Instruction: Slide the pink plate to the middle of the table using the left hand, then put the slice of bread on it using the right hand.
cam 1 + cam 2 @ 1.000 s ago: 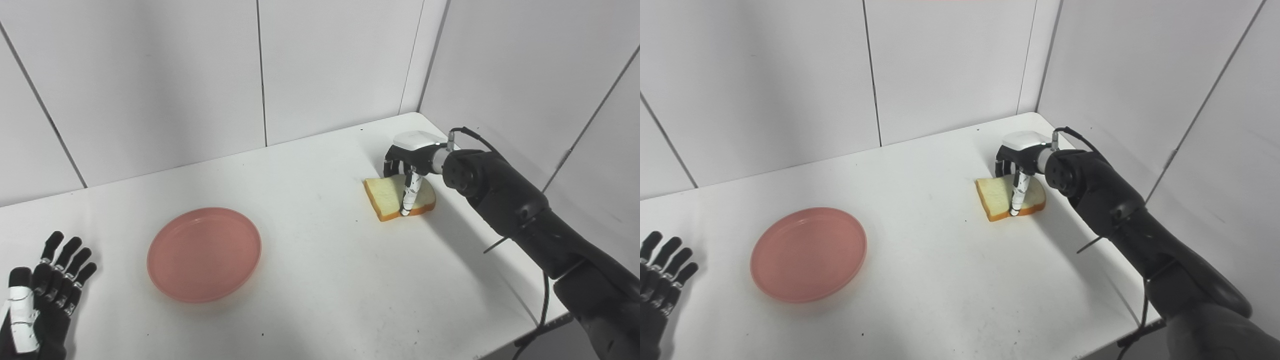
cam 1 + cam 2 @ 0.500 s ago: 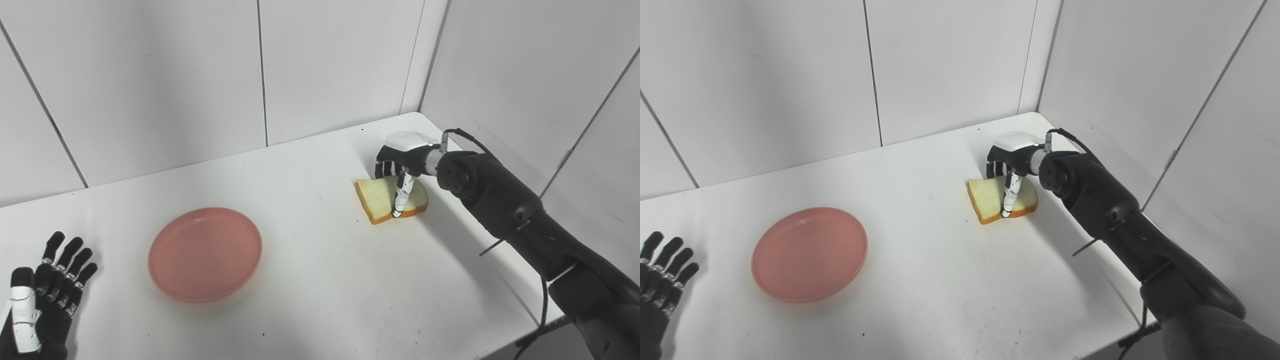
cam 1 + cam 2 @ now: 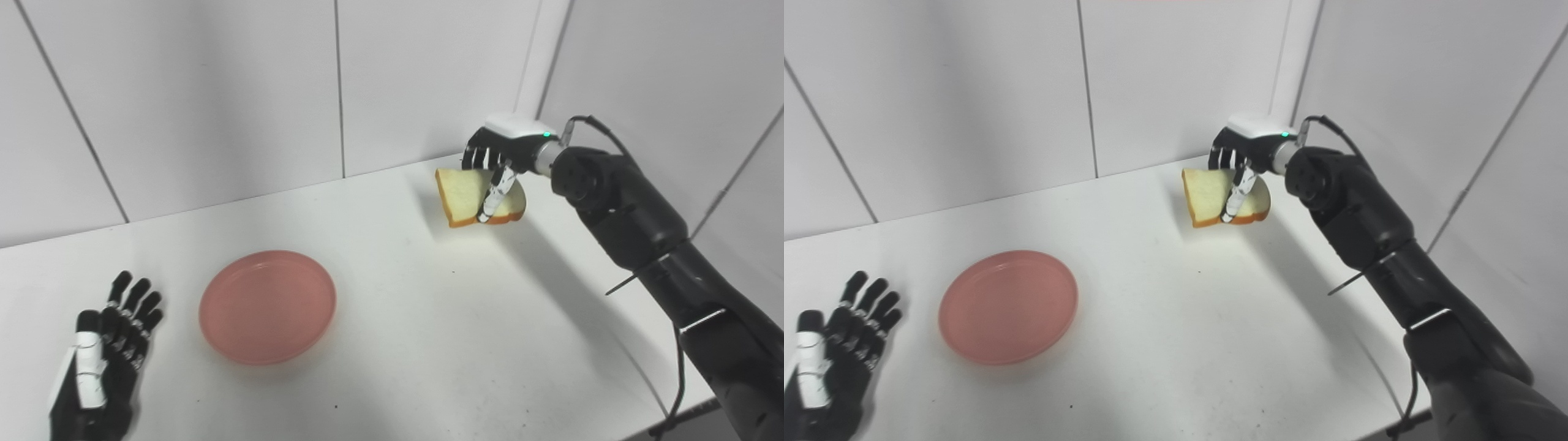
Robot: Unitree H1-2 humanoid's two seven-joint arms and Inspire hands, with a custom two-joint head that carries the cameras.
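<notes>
While the right hand (image 3: 499, 160) pinches the bread slice (image 3: 465, 196) above the counter (image 3: 429, 318), the pink plate (image 3: 267, 306) sits well apart. Beside the plate, the left hand (image 3: 101, 361) rests with fingers spread, holding nothing.

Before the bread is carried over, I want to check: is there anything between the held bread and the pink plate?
Nothing: between the bread and pink plate, both eye views show only bare table.

Bread slice (image 3: 1209, 197) in right robot hand (image 3: 1244, 153)
</notes>
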